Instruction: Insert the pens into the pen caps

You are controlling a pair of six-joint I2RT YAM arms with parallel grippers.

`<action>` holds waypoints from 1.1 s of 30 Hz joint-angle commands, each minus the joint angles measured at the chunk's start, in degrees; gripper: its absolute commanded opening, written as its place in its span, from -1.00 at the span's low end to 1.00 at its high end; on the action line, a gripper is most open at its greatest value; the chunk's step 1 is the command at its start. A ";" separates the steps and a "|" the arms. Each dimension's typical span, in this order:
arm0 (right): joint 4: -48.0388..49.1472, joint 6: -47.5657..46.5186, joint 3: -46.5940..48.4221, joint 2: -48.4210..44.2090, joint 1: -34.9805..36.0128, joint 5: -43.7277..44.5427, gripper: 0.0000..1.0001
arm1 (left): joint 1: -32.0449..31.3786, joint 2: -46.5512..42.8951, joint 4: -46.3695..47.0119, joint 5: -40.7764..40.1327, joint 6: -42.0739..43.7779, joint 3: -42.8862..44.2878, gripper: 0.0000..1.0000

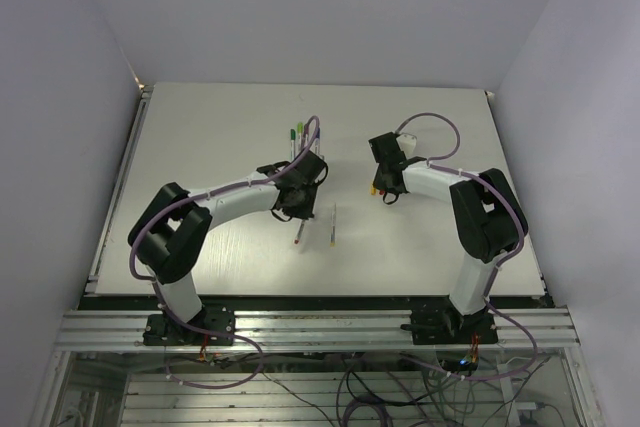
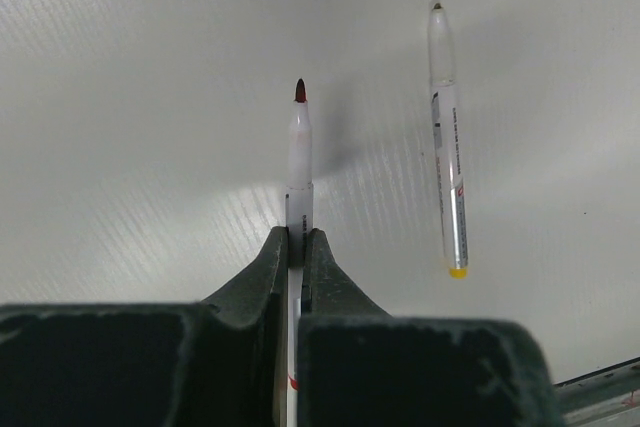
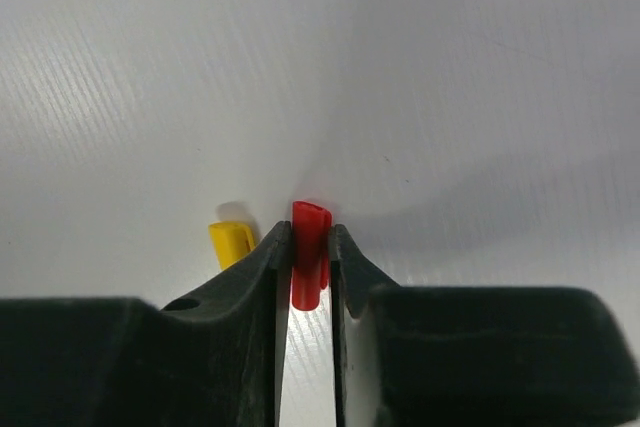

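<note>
A thin white pen with a dark red tip (image 2: 299, 147) runs up the middle of the left-wrist view. It is clamped by its barrel between the fingers of the left tool (image 2: 300, 237), which is closed tight on it, and its tip points toward the top of the frame. A grey printed band circles the barrel just above the fingers, and a red mark shows lower down between them. Neither can be read.

To the right in that frame, well apart, a second white pen with a yellow end plug (image 2: 447, 147) lies flat on the ridged white bench (image 2: 140, 97), with its dark tip up-frame and its plug down-frame. Its barrel carries a column of tiny dark print and a small red mark, both too small to read.

In the right-wrist view, a stubby red plastic cap (image 3: 310, 217) sits at lower centre between the fingers of the right tool (image 3: 310, 232). The fingers stand close on either side of it, only narrowly apart, and I cannot tell whether they actually pinch it. A stubby yellow plastic cap (image 3: 230, 240) lies on the bench just beside the left-hand finger.

From above, the held pen juts from the left tool toward the bottom of the frame near centre, with the second pen just to its right. The right tool is right of centre, well apart from both. A few more pens with green at their upper ends (image 1: 296, 137) lie above the left tool.
</note>
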 commanded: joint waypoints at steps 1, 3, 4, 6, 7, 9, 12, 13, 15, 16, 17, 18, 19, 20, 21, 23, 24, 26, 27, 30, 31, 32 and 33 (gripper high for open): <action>-6.55 0.66 -1.98 3.71 -0.12 -0.93 -0.80 | -0.10 0.82 0.62 1.72 0.67 2.37 -0.86; -7.05 0.19 -1.99 4.15 -0.12 -1.61 -1.00 | -0.09 0.78 0.54 1.59 0.73 2.38 -0.86; -6.96 -0.13 -2.14 4.04 -0.12 -2.12 -1.00 | -0.11 0.66 0.53 1.51 0.71 2.37 -0.86; -6.45 -0.47 -2.78 3.43 -0.12 -3.44 -1.00 | -0.11 0.48 0.53 1.53 0.91 2.42 -0.86; -6.06 -0.70 -3.09 2.84 -0.12 -3.90 -1.00 | -0.17 0.39 0.53 1.50 1.03 2.50 -0.86; -5.22 -0.96 -3.51 1.21 -0.10 -4.37 -1.00 | -0.12 0.07 0.80 1.37 1.21 2.55 -0.86; -3.56 -1.63 -3.70 -2.50 -0.33 -4.44 -1.00 | -0.15 -0.87 2.14 1.87 1.86 2.64 -0.86; -2.66 -1.92 -3.71 -4.08 -0.42 -4.60 -1.00 | -0.14 -1.29 2.98 2.19 2.15 2.64 -0.86; -1.00 -2.23 -3.71 -7.74 -0.68 -4.77 -1.00 | -0.11 -2.26 5.30 2.53 2.71 2.64 -0.86; -0.01 -2.34 -3.66 -9.64 -0.81 -4.80 -1.00 | -0.14 -2.79 6.37 2.80 2.93 2.79 -0.86; 1.02 -2.40 -3.67 -12.56 -0.92 -4.63 -1.00 | -0.15 -3.24 7.64 3.07 3.07 2.85 -0.86; 2.18 -2.67 -3.68 -14.09 -1.08 -4.75 -1.00 | -0.17 -3.71 8.93 3.47 3.17 2.90 -0.86; 3.49 -3.11 -5.21 -16.23 -1.29 -5.05 -1.00 | -0.13 -4.11 10.39 4.05 3.14 2.78 -0.86; 4.72 -3.28 -5.76 -19.13 -1.52 -5.28 -1.00 | -0.14 -4.62 12.24 4.72 2.96 2.50 -0.86; 6.06 -3.64 -6.22 -21.36 -1.72 -5.71 -1.00 | -0.14 -5.10 14.00 5.38 2.73 2.13 -0.86; 9.47 -4.18 -7.36 -25.41 -2.14 -7.16 -1.00 | -0.20 -6.05 18.50 7.32 1.99 0.93 -0.86; 10.95 -4.31 -7.99 -27.18 -2.34 -7.84 -1.00 | -0.21 -6.50 20.99 8.59 1.67 0.10 -0.86; 14.50 -4.54 -10.07 -30.79 -2.81 -10.37 -1.00 | -0.30 -7.21 26.11 11.06 0.78 -1.19 -0.86; 16.22 -4.47 -10.90 -32.46 -2.96 -11.31 -1.00 | -0.40 -7.36 28.07 12.47 0.46 -1.52 -0.86; 20.12 -3.95 -12.55 -35.91 -3.51 -14.77 -1.00 | -1.04 -7.37 32.68 15.29 0.73 -1.41 -0.86; 21.64 -3.98 -13.17 -36.76 -3.62 -16.34 -1.00 | -1.35 -7.50 34.36 16.22 0.99 -1.46 -0.86; 23.49 -4.13 -13.91 -37.55 -3.70 -17.82 -1.00 | -1.66 -7.60 36.19 17.40 1.13 -1.55 -0.86; 25.31 -4.15 -14.84 -38.18 -3.77 -19.00 -1.00 | -1.86 -7.62 37.88 18.66 1.09 -1.58 -0.86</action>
